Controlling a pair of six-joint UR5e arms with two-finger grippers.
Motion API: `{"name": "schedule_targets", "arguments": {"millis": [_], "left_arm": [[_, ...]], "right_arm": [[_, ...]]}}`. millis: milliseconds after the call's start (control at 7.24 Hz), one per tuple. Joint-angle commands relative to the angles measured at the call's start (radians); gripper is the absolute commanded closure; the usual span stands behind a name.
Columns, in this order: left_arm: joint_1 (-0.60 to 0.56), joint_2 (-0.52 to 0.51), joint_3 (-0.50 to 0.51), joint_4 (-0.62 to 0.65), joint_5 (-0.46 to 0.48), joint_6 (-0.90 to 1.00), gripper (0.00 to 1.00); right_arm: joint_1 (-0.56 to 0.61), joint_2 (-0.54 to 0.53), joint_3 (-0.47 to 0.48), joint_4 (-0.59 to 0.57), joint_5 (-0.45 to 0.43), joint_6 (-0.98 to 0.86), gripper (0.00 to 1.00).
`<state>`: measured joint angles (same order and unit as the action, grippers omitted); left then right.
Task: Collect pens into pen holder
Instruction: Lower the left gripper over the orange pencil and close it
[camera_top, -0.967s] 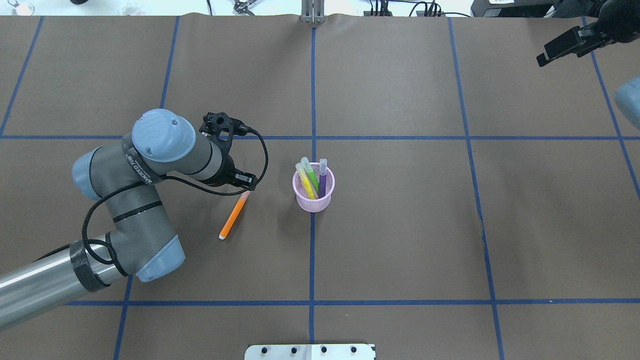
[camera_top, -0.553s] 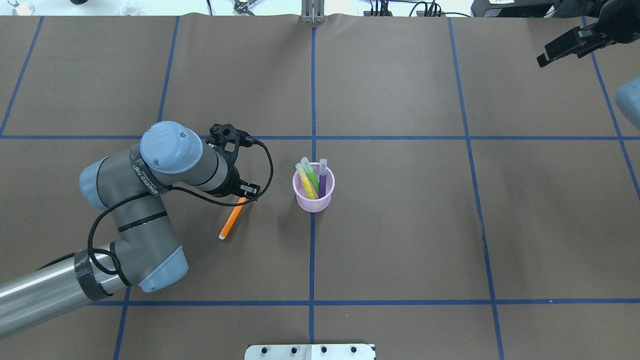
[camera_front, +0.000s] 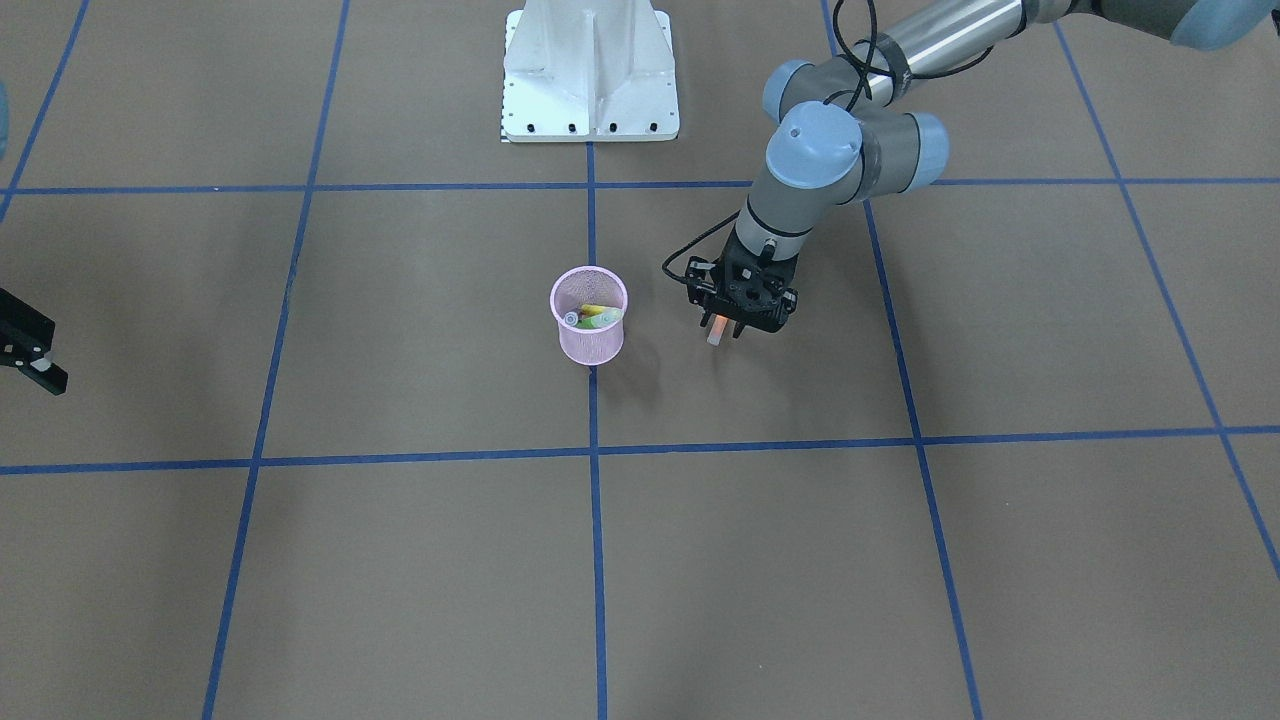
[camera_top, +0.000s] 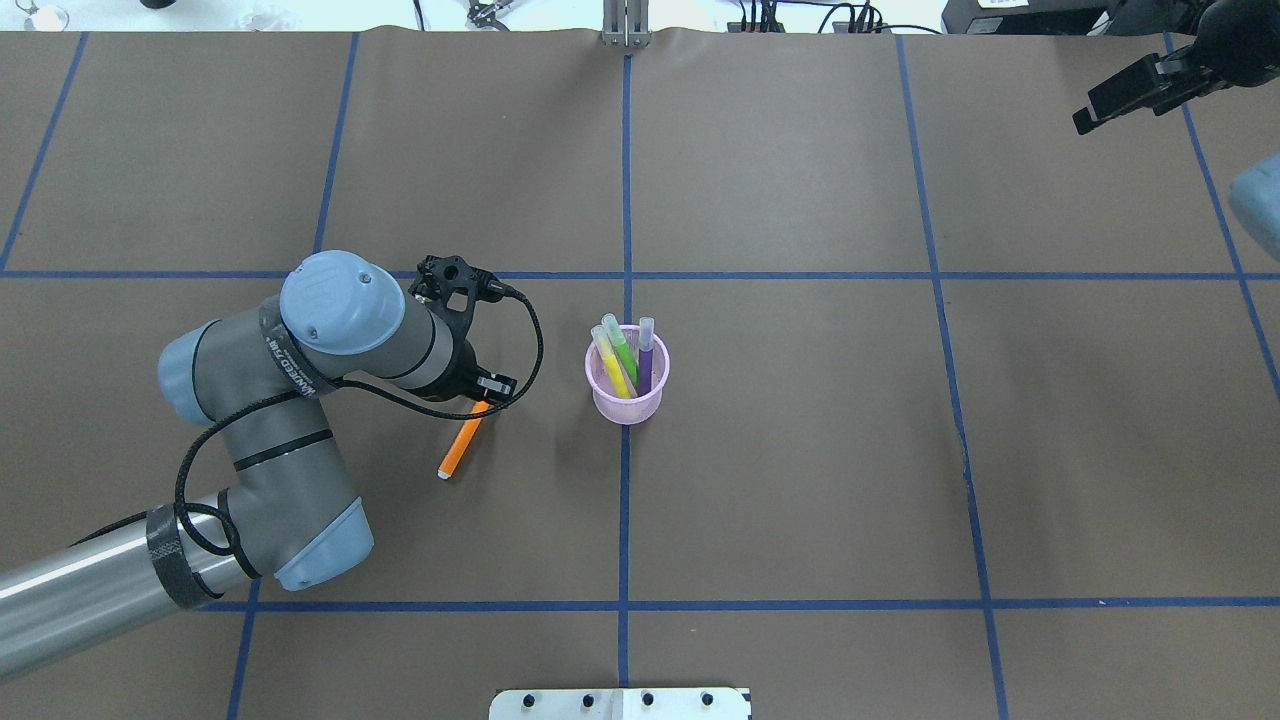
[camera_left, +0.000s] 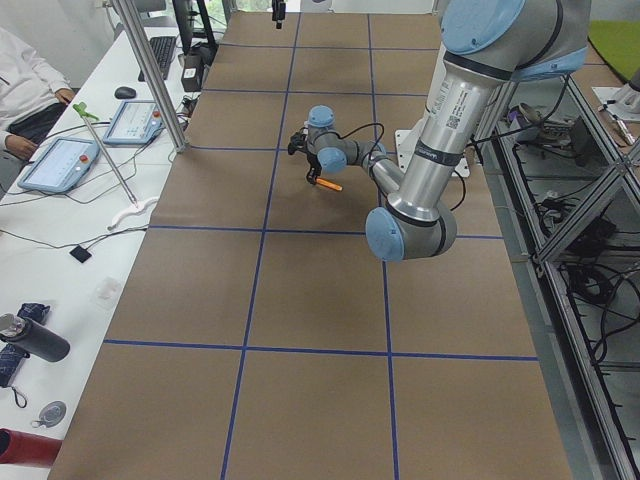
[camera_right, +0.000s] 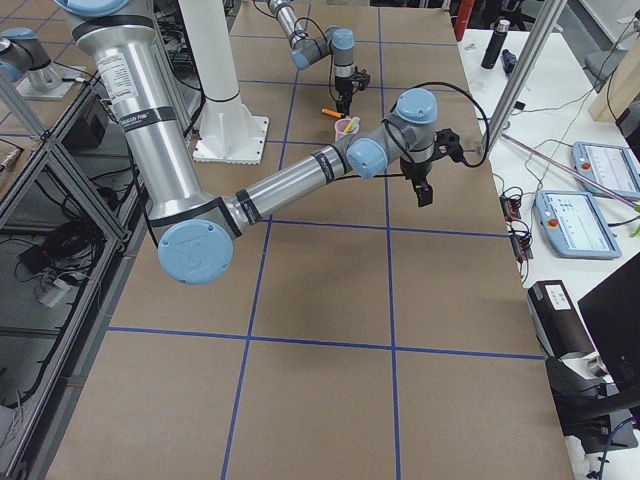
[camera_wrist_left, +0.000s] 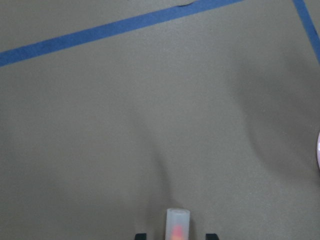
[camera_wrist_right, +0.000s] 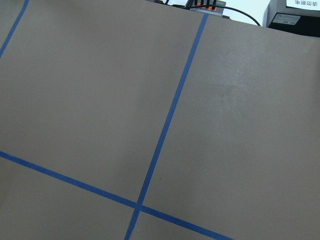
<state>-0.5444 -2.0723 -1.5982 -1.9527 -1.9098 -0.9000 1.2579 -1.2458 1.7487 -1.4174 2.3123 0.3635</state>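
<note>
Lower left of the overhead frame, nearest: the orange pen (camera_top: 458, 447) is seen lying flat on the desk (camera_top: 800, 480). Its butt end is pointed down-frame and its capped end is hidden under the left gripper (camera_top: 487, 391). Against a second ago, the gripper is found shifted down-frame and lowered over the capped end. The pen is not moved; its butt end is at the same spot.

In the left wrist view the pale cap (camera_wrist_left: 177, 224) is framed between two fingertips (camera_wrist_left: 211, 236), with a gap seen on each side. The jaws are parted and straddling, not yet clamped. The grasp is judged set up: closing is called for next, then a lift and a short carry right. Since the grip is taken near one end, the pen may be swung on lifting.

Centre frame, just beyond: the pen holder (camera_top: 627, 410) is stood upright on the blue tape line (camera_top: 625, 520), near the gripper but apart. The yellow pen (camera_top: 612, 368), green pen (camera_top: 625, 352) and purple pen (camera_top: 645, 362) are already stood inside, caps up. Orange is the only pen seen left out.

Upper right corner, farthest: the right gripper (camera_top: 1115, 100) is kept well apart from everything. Nothing is held, and its fingers appear spread.
</note>
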Motion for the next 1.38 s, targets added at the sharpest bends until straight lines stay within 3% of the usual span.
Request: {"name": "schedule_targets", "arguments": {"millis": [0, 414, 691, 1243], "left_arm": [[0.006, 0.0, 0.001, 0.0, 0.005, 0.0, 0.54], [0.017, -0.002, 0.003, 0.002, 0.031, 0.0, 0.67], [0.017, -0.002, 0.001, 0.002, 0.031, 0.0, 0.68], [0.014, -0.008, -0.025, 0.0, 0.031, -0.002, 1.0]], "right_arm": [[0.0, 0.0, 0.0, 0.0, -0.001, 0.0, 0.0], [0.0, 0.0, 0.0, -0.002, -0.002, 0.0, 0.0], [0.0, 0.002, 0.0, -0.002, -0.001, 0.0, 0.0], [0.0, 0.002, 0.0, -0.002, -0.001, 0.0, 0.0]]}}
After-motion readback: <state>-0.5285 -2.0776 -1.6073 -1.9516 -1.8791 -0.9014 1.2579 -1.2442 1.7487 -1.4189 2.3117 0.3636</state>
